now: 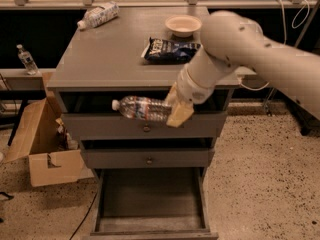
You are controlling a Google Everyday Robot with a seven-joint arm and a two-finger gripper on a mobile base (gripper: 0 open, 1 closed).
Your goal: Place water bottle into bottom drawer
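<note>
The water bottle (141, 108), clear ribbed plastic with a white cap pointing left, hangs horizontally in front of the cabinet's top drawer. My gripper (176, 109) is shut on the bottle's right end, with one tan finger (179, 115) showing in front of it. The bottle is held in the air past the cabinet's front edge, well above the bottom drawer (150, 198). That drawer is pulled out at floor level and shows a plain grey inside.
On the cabinet top (100, 59) lie a bottle with a large white-and-blue label (98, 15), a dark snack bag (169, 50) and a small bowl (183, 25). An open cardboard box (40, 144) stands left on the floor. A small upright bottle (26, 59) stands far left.
</note>
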